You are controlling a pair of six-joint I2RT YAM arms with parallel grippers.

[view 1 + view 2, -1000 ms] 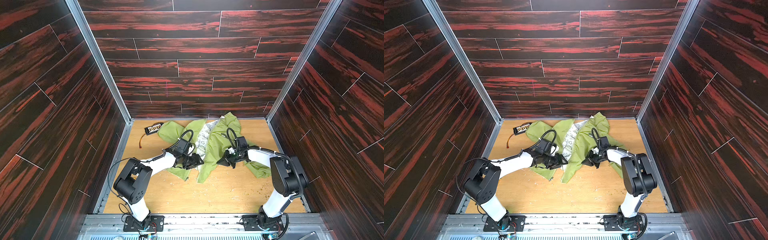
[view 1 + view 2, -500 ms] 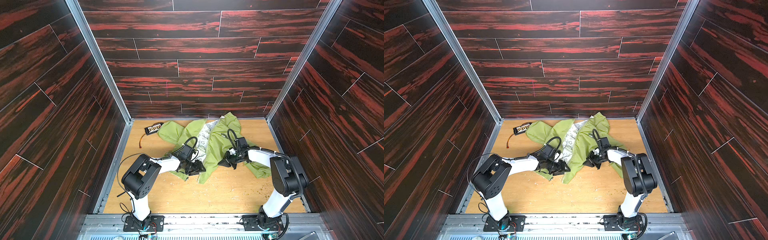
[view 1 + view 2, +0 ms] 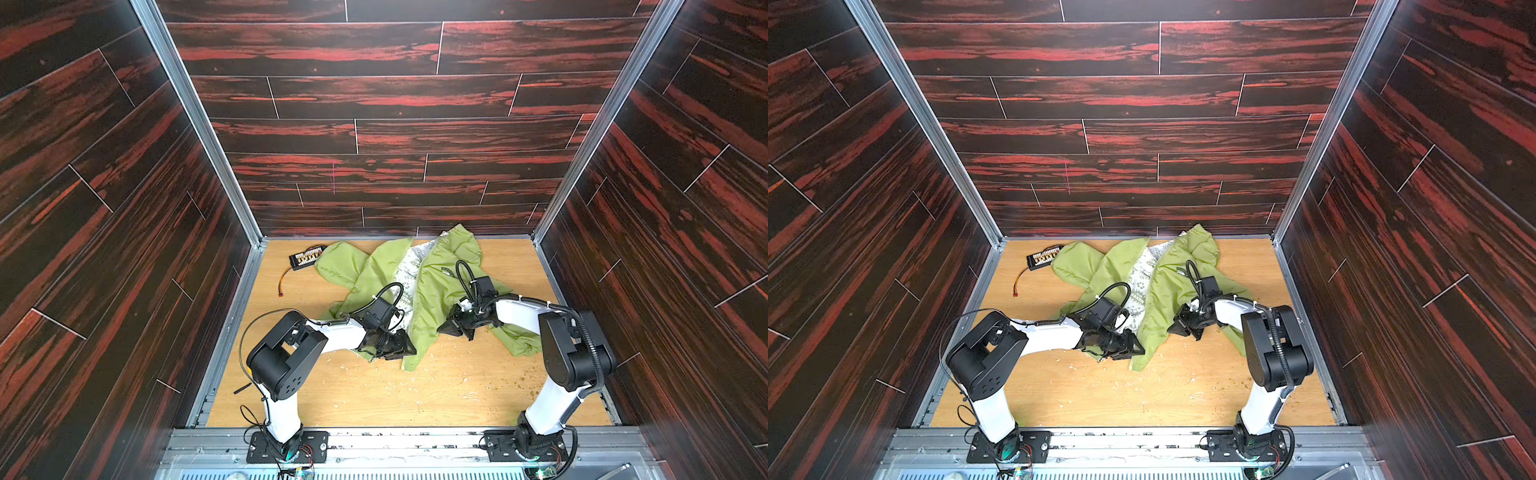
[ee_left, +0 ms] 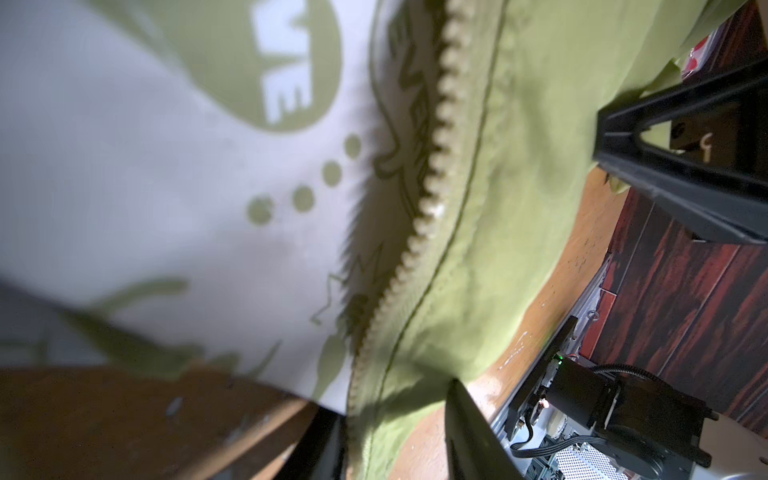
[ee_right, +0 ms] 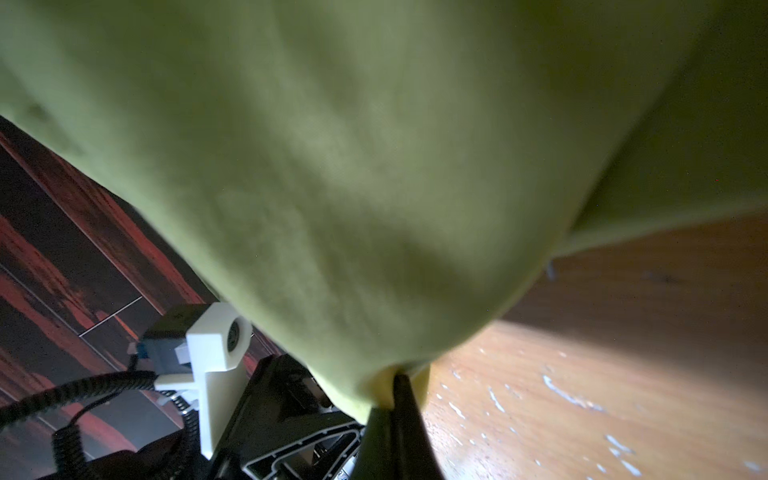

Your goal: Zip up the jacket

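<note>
Both grippers at the open jacket front

The left gripper (image 4: 392, 401) has its fingers part-way apart, astride the lower end of the zipper (image 4: 432, 199) edge, with pale printed lining (image 4: 145, 166) beside it. The right gripper (image 5: 395, 380) is pinched tight on a fold of green cloth. The jacket (image 3: 428, 286) lies unzipped and crumpled at the middle of the table's (image 3: 374, 399) far edge, reaching to mid-table.
</note>
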